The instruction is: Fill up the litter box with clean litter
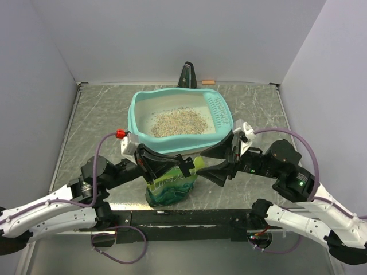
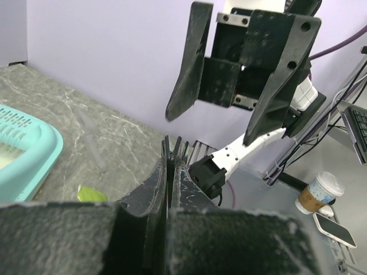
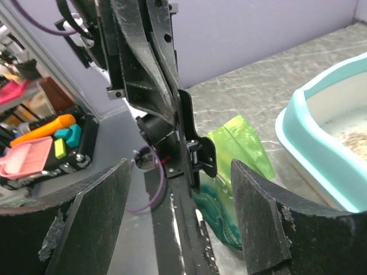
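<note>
Litter box (image 1: 133, 114); left fingers (image 2: 153, 195) pressed together, right fingers (image 3: 97, 217) spread, empty.

The litter box (image 1: 134, 112) sits on the table (image 1: 97, 114) midway between its left and right edges, nearer the far edge. The clean litter (image 1: 179, 122) lies heaped in the box's middle, and the sieve grid (image 1: 217, 109) is at its right end. Before the box, towards the near edge, stands a bag (image 1: 172, 186). The left gripper (image 1: 184, 166) is over the bag's top and the right gripper (image 1: 217, 166) is just to its right. Behind the box, at the far edge, stands an upright object (image 1: 187, 75).
</note>
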Available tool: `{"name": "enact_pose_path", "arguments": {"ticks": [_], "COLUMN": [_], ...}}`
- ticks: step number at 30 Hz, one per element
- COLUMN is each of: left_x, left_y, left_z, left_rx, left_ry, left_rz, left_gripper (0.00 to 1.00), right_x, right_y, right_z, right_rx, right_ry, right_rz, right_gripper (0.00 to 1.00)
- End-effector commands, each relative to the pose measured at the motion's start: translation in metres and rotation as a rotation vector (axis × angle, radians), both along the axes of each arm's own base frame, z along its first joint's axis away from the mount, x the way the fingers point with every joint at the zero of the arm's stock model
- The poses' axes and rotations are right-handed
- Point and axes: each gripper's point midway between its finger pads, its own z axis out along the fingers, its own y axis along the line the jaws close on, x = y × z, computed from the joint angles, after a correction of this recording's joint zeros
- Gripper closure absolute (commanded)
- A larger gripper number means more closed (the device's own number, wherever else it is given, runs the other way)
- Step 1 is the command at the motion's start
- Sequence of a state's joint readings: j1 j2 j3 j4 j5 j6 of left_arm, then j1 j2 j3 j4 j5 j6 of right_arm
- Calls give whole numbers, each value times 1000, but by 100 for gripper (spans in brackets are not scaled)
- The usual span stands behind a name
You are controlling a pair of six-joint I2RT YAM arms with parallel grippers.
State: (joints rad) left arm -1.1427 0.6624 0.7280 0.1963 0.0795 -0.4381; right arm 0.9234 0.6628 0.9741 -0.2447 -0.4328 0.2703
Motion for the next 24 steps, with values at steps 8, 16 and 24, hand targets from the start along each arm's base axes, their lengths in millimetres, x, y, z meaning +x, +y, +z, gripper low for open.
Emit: {"name": "enact_pose_path", "arguments": {"ticks": [8, 16, 24], "left_x": [-26, -35, -37], "left_y": [13, 7, 7], "left_z": [18, 22, 26], "left_rx": [-26, -29, -37], "left_ry": [-61, -67, -75], "left_rz": [-97, -165, -170], "left_gripper": [99, 99, 99], "right_x": [-17, -17, -18], "right_y": [0, 16, 26], "right_z": [19, 9, -1], "right_rx": [-24, -31, -31], "right_ry": [-107, -71, -39], "right_rz": [104, 167, 210], "right_gripper": [21, 21, 23]}}
